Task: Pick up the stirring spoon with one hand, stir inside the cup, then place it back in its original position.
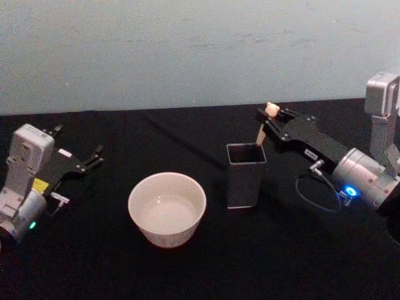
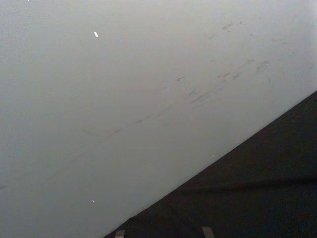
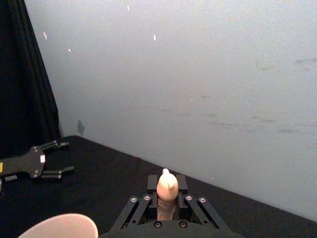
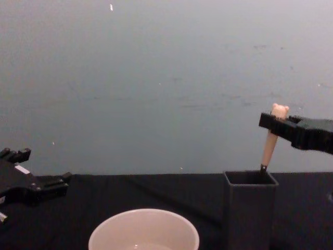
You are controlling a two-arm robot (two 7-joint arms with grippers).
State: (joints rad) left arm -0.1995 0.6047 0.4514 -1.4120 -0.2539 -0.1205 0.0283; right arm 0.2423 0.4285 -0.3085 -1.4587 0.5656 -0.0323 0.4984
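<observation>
cup (image 1: 167, 209) on black table (image 1: 187, 275), scuffed pale wall (image 1: 187, 50) behind

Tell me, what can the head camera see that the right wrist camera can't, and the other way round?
Head view's extras: the dark grey square holder and the inside of the wide round cream cup. Right wrist view's extra: a black curtain hanging in the background. Both share: the slim beige-handled stirring spoon with its tiny bear head, the right hand closed around its handle, the cup's rim, and the open left hand off to the left.
</observation>
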